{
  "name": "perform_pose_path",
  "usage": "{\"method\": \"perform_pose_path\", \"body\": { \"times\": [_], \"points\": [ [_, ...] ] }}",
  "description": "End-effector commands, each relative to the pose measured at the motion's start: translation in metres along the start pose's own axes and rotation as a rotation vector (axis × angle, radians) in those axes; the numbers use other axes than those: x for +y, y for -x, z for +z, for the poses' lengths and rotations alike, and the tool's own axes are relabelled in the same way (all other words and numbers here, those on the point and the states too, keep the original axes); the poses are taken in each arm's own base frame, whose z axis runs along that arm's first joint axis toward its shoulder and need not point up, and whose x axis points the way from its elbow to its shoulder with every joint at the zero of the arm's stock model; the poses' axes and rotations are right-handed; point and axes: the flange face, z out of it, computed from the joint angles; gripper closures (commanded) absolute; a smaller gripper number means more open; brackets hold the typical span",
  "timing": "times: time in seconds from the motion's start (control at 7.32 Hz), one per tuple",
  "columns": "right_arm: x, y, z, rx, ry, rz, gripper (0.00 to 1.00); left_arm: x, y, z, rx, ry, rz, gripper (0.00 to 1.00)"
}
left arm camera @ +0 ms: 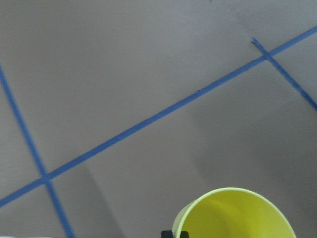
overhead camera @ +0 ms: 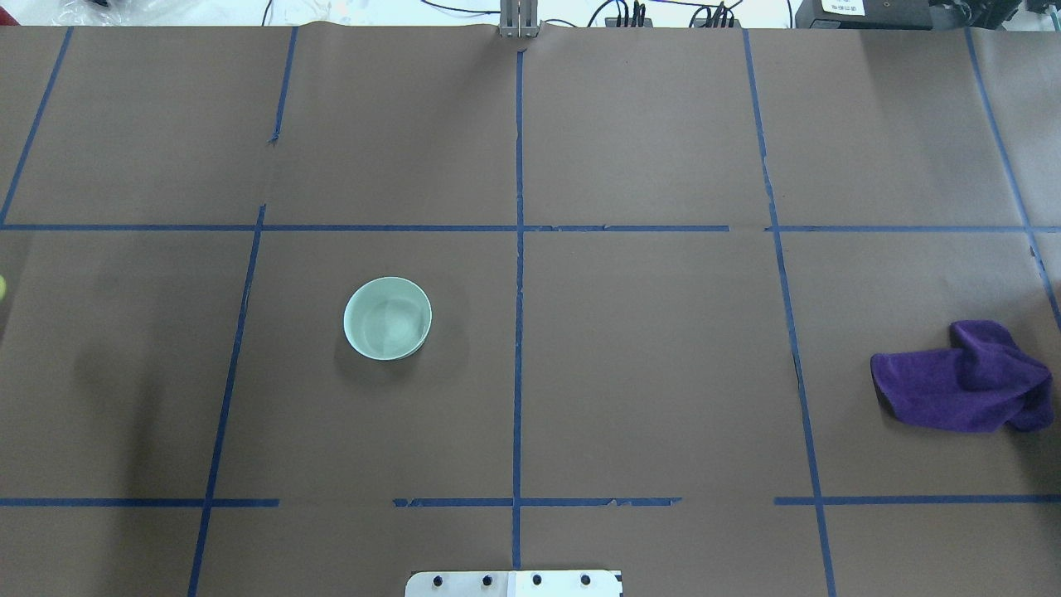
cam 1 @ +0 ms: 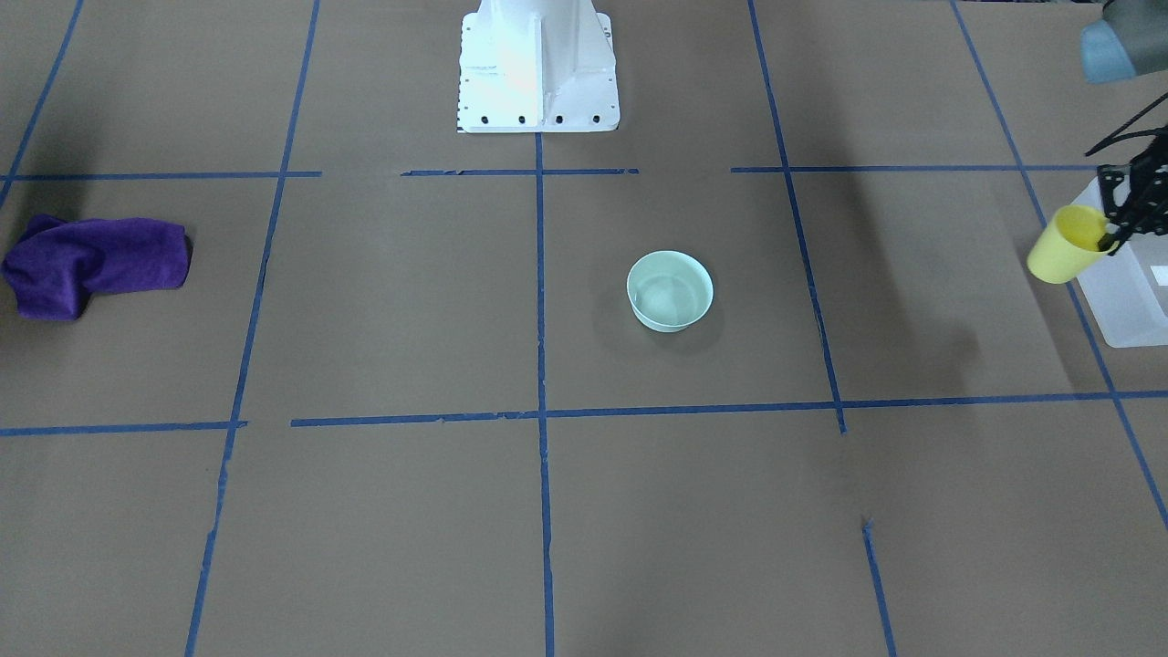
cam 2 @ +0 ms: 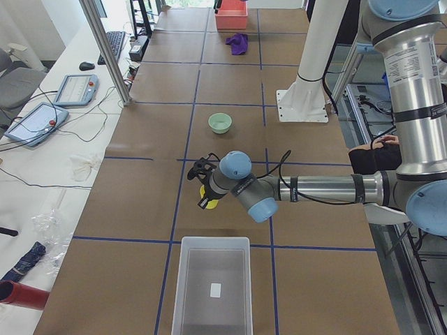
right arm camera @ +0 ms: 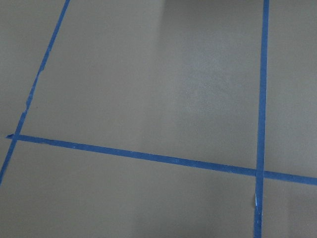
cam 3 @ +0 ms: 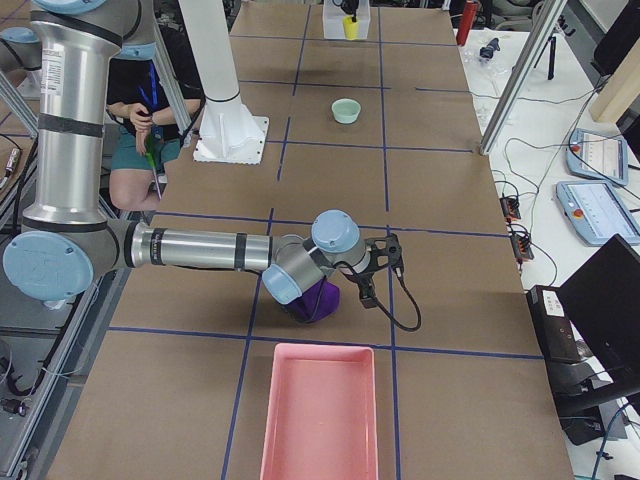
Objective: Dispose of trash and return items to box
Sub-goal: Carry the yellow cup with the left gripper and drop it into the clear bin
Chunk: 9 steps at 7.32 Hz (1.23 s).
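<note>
Rim and frosted walls of the box [cam 2: 214, 241] sit nearest when the counter [cam 2: 140, 202] is viewed from the end on the robot's left, and a small white label shows on it. Just beyond the box's far end, the left tool [cam 1: 1109, 241] hangs above the counter, clamped on the rim of a yellow cup [cam 1: 1064, 246]. The cup is tilted, beside the box's short wall and not over its opening. Farther along, the bowl [overhead camera: 387, 318] stands upright and alone inside a taped square, in front of the white robot base [cam 1: 538, 68] and well apart from both arms. Beyond that, a crumpled purple cloth [overhead camera: 961, 380] lies on the counter. The right tool [cam 3: 367, 292] hovers close above it, and its fingers are apart. At the farthest end rests a pink tray [cam 3: 320, 410].
</note>
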Motion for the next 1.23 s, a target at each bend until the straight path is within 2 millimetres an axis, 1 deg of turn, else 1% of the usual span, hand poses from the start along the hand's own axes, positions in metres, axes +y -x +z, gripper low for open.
{"method": "perform_pose_path", "body": {
  "times": [0.0, 0.14, 0.27, 0.41, 0.55, 0.68, 0.82, 0.96, 1.09],
  "points": [
    [0.0, 0.001, 0.001, -0.001, 0.003, -0.001, 0.0, -0.022, 0.106, -0.059, -0.121, 0.096, 0.119, 1.0],
    [0.001, 0.002, 0.002, -0.002, 0.005, -0.003, 0.0, -0.002, 0.156, -0.052, -0.111, 0.159, 0.173, 1.0],
    [0.001, 0.004, 0.004, -0.003, 0.009, -0.003, 0.0, 0.034, 0.173, -0.033, -0.083, 0.191, 0.147, 1.0],
    [0.002, 0.006, 0.008, -0.006, 0.016, -0.007, 0.0, 0.064, 0.175, -0.017, -0.027, 0.166, 0.101, 1.0],
    [0.002, 0.007, 0.009, -0.007, 0.02, -0.009, 0.0, 0.096, 0.182, -0.001, -0.053, 0.112, 0.069, 1.0],
    [0.003, 0.009, 0.011, -0.007, 0.023, -0.01, 0.0, 0.124, 0.176, 0.004, -0.08, 0.046, 0.008, 1.0],
    [0.003, 0.009, 0.011, -0.007, 0.025, -0.01, 0.0, 0.139, 0.172, 0.005, -0.086, 0.044, -0.018, 1.0],
    [0.003, 0.011, 0.012, -0.009, 0.025, -0.014, 0.0, 0.148, 0.168, 0.008, -0.086, 0.057, -0.019, 0.72],
    [0.003, 0.01, 0.013, -0.009, 0.027, -0.014, 0.0, 0.146, 0.165, 0.006, -0.093, 0.036, 0.012, 0.31]
  ]
}}
